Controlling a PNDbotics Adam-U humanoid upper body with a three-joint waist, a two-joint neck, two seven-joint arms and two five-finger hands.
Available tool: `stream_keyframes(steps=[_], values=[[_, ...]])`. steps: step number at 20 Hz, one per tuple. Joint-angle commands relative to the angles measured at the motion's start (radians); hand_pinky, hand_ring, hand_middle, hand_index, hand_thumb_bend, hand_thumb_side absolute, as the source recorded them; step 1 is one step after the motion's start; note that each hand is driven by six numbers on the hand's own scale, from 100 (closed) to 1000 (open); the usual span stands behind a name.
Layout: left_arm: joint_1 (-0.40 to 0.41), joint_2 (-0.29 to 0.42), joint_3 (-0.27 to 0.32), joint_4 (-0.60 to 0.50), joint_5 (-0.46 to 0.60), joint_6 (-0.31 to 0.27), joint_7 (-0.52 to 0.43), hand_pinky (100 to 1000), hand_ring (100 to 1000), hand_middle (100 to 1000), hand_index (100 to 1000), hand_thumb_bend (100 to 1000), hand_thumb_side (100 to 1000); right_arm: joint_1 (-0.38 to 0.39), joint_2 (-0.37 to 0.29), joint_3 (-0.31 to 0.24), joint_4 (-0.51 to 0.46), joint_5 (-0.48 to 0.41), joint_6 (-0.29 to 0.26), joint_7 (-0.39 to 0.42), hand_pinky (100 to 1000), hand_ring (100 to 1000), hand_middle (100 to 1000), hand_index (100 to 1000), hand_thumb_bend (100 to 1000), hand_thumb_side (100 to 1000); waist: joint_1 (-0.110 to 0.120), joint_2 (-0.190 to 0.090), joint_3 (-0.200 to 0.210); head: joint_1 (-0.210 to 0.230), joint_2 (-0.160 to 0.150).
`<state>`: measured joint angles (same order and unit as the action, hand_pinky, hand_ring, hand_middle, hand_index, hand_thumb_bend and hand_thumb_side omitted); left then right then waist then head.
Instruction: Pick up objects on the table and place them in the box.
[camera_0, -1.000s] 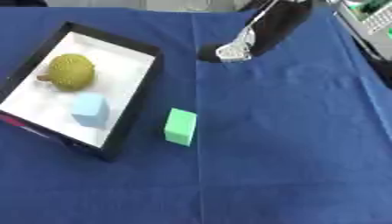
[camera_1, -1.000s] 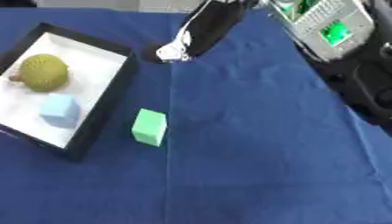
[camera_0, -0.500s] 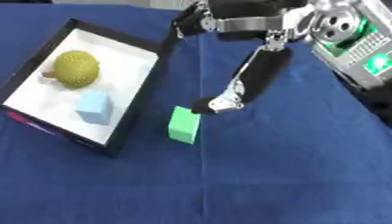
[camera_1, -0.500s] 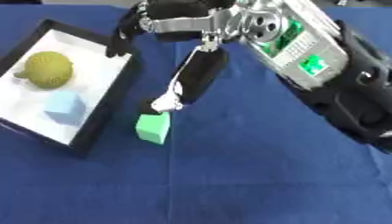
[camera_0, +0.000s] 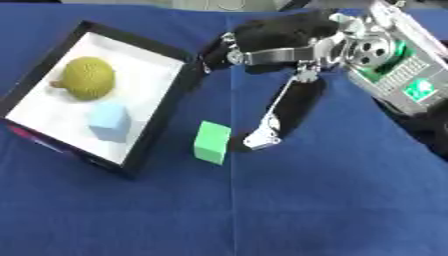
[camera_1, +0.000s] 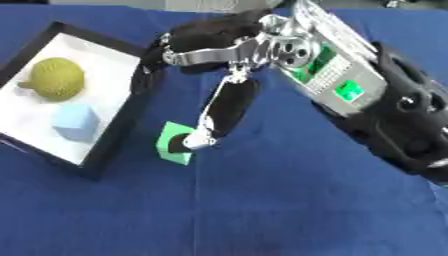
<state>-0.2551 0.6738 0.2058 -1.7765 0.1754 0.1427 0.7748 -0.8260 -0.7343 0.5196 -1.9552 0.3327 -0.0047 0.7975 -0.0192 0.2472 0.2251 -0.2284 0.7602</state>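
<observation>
1. I have the right hand (camera_0: 262, 136) reaching in from the upper right, its long fingers reaching left to the box's right edge, with only the thumb's tip just beside the green block (camera_0: 212, 142). In the right eye view the thumb's tip overlaps the block's near edge, so I cannot tell whether it touches it.

2. The fingers look straight and extended rather than curled — I read the hand as open, holding nothing.

3. The green block lies on the blue cloth just to the left of the thumb's tip, between the hand and the box (camera_0: 166, 107). It is the only loose object I see outside the box.

4. Beyond the block, further to the hand's left, the box already holds a yellow-green round fruit (camera_0: 87, 77) and a pale blue block (camera_0: 109, 121).

5. My judgement: this is the approach to the last pick. Next I need to settle the fingers around the green block, close on it, lift, and carry it left over the box wall.

6. My left hand shows in neither view.
</observation>
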Motion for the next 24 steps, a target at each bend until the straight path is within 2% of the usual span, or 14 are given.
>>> stream_keyframes(steps=[1, 4, 7, 10, 17, 24], values=[[-0.006, 0.030, 0.004, -0.008, 0.000, 0.000, -0.002, 685, 788, 845, 864, 566, 583, -0.014, -0.006, 0.000, 0.026, 0.025, -0.048, 0.008, 912, 877, 779, 854, 458, 377, -0.004, -0.016, 0.001, -0.003, -0.012], [-0.007, 0.029, 0.003, -0.008, 0.002, 0.000, -0.004, 685, 788, 845, 864, 565, 583, -0.013, 0.002, 0.016, 0.054, 0.041, -0.077, 0.018, 914, 881, 785, 854, 470, 354, -0.004, -0.014, 0.002, -0.005, -0.014], [-0.007, 0.027, 0.002, -0.007, 0.004, 0.000, -0.004, 685, 788, 845, 864, 564, 584, -0.018, 0.008, 0.032, 0.079, 0.039, -0.138, 0.043, 919, 893, 797, 852, 485, 279, -0.003, -0.012, 0.004, -0.005, -0.017], [-0.005, 0.025, 0.002, -0.006, 0.005, -0.001, -0.004, 686, 788, 845, 864, 563, 585, -0.031, 0.017, 0.038, 0.110, 0.055, -0.201, 0.057, 918, 894, 799, 851, 478, 262, -0.001, -0.011, 0.005, -0.006, -0.022], [-0.008, 0.020, 0.001, -0.007, 0.008, -0.002, -0.005, 686, 787, 845, 863, 563, 585, -0.074, 0.056, 0.059, 0.162, 0.069, -0.304, 0.070, 917, 894, 802, 848, 463, 223, 0.001, -0.004, 0.008, -0.010, -0.034], [-0.009, 0.015, 0.001, -0.007, 0.012, -0.002, -0.004, 687, 787, 845, 861, 562, 586, -0.095, 0.084, 0.072, 0.205, 0.089, -0.343, 0.059, 914, 890, 797, 843, 451, 188, 0.002, 0.009, 0.015, -0.015, -0.040]])
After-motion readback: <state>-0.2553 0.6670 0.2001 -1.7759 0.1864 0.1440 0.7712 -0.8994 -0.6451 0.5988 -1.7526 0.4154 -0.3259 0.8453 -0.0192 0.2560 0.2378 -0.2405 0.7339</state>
